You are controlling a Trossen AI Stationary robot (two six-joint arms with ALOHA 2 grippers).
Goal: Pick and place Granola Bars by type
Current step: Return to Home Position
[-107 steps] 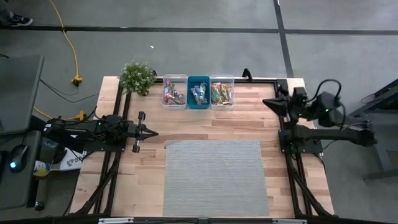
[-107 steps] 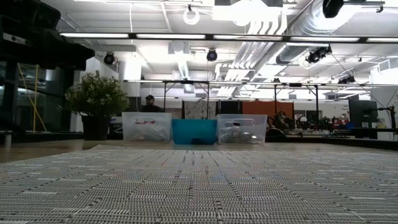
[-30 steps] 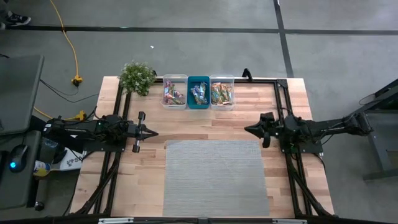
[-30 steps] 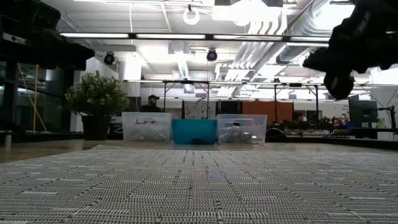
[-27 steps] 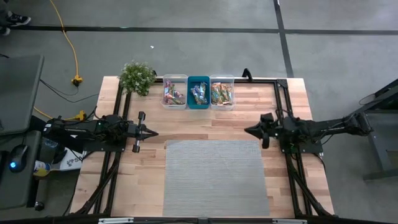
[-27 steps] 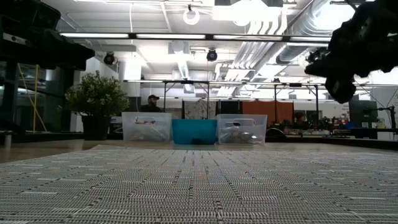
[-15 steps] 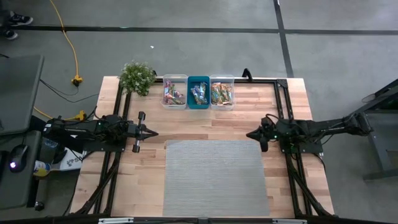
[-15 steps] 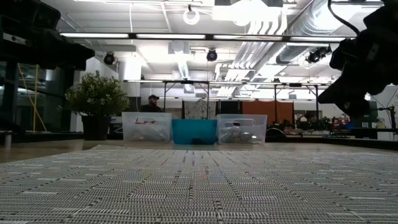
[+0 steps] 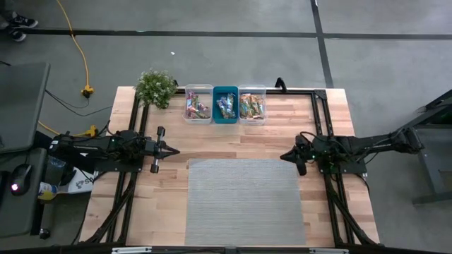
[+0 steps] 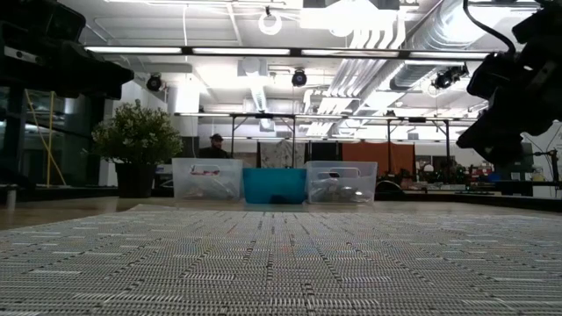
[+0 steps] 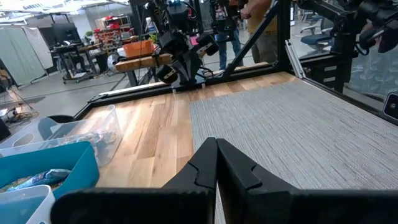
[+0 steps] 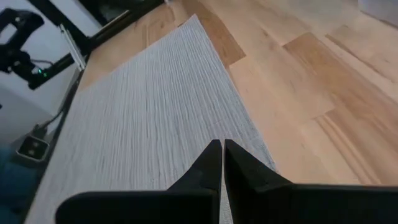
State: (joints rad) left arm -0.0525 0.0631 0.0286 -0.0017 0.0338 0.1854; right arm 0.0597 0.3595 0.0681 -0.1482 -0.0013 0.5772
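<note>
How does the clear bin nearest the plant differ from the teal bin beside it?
The clear plastic bin has see-through walls; the teal plastic bin is opaque. The clear one stands nearest the potted plant; the teal one sits mid-row. Wrapped granola bars look mostly pink-red in the clear bin, bluish in the teal. Both are open-topped.

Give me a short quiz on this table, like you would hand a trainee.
1. True or false: the left hand and the right hand are both shut and hold nothing.
2. How many bins stand in the row? A two; B three; C five.
3. What lies inside the bins?
Key: 1 true; 2 B; 3 bars.
</note>
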